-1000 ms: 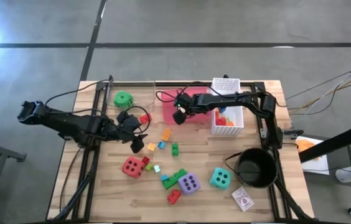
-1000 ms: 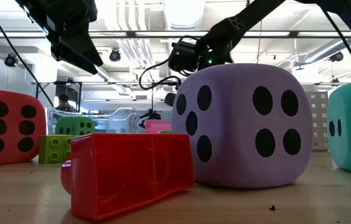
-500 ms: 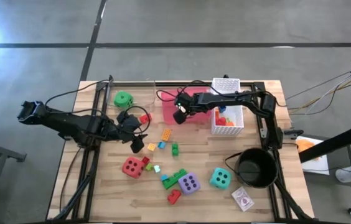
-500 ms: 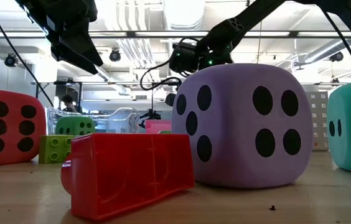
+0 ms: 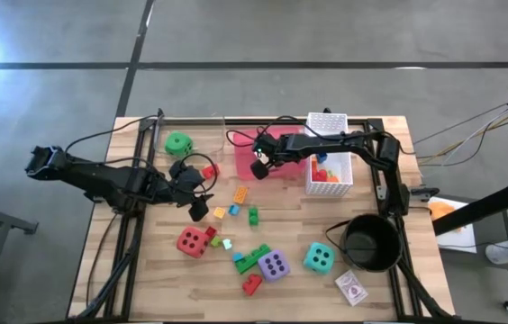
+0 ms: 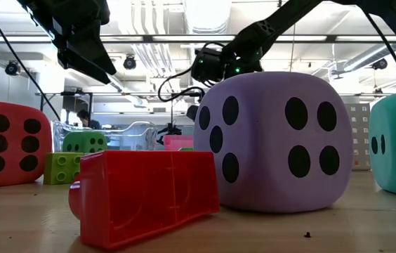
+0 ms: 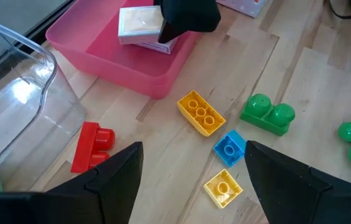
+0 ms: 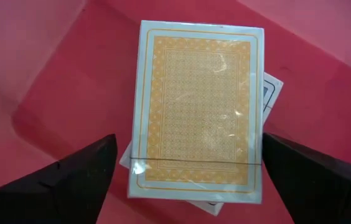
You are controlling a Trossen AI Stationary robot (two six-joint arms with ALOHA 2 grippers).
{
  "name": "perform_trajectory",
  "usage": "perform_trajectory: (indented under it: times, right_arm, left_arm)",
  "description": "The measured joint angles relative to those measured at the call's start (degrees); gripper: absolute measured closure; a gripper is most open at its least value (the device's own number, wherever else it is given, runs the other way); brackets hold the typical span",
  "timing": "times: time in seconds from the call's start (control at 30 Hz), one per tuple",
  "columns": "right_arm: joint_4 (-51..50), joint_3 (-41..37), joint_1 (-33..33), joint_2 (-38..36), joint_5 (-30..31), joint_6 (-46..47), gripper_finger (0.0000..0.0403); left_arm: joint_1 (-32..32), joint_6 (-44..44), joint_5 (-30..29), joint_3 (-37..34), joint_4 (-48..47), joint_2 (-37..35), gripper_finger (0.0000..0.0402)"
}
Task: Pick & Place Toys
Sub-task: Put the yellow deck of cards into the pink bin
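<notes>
Card pack [image 8: 197, 115] lies in pink tray [image 7: 110, 59], right gripper [image 8: 188, 177] spread wide above, holding nothing. Some bricks [image 5: 327, 171] in white basket [image 5: 329, 122]. Left gripper [image 7: 191, 180] open, empty. Dice [image 5: 274, 265], loose bricks [image 7: 201, 113] remain on counter [image 5: 146, 279].

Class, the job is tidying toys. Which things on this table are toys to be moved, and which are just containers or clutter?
Toys: red die, green die, purple die, teal die, small bricks, card pack.

Not toys: pink tray, white basket, black pot, clear tub.
</notes>
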Motion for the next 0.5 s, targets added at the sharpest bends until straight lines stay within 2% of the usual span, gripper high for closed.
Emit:
perform_trajectory:
  times: [0.5]
  right_arm:
    - [-2.37, -0.02, 0.02, -1.38, 0.20, -0.49, 0.0019]
  left_arm:
    - [0.00, -0.39, 0.00, 0.00, 0.00, 0.00, 0.0117]
